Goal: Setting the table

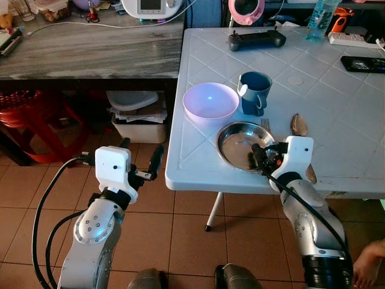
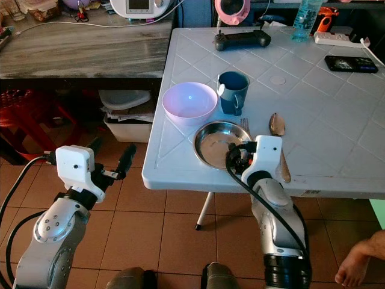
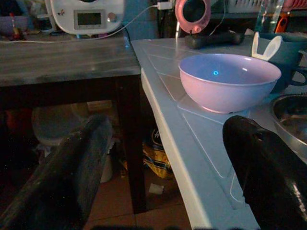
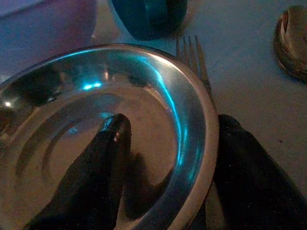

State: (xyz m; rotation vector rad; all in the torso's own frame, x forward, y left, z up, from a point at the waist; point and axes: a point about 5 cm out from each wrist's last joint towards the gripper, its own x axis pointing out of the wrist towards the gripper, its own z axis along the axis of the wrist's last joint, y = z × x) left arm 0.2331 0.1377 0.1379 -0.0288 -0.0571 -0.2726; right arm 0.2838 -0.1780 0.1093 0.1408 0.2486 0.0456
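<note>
On the white plastic table (image 1: 337,108) a steel plate (image 1: 237,143) lies near the front edge. Behind it stand a lilac bowl (image 1: 210,101) and a blue mug (image 1: 254,90). A fork (image 1: 265,124) lies against the plate's right side, and a metal spoon (image 1: 299,124) lies further right. My right gripper (image 1: 268,155) is open astride the plate's near right rim (image 4: 204,139): one finger rests inside the plate, the other outside. My left gripper (image 1: 141,153) is open and empty in the air, off the table's left edge, pointing towards the bowl (image 3: 229,79).
A game controller (image 1: 256,40), a bottle (image 1: 319,18), a power strip (image 1: 352,39) and a phone (image 1: 363,63) lie at the back of the table. A wooden side table (image 1: 90,51) stands left, with a box (image 1: 138,123) and red stool (image 1: 30,120) beneath. A person's foot (image 1: 370,265) is at the lower right.
</note>
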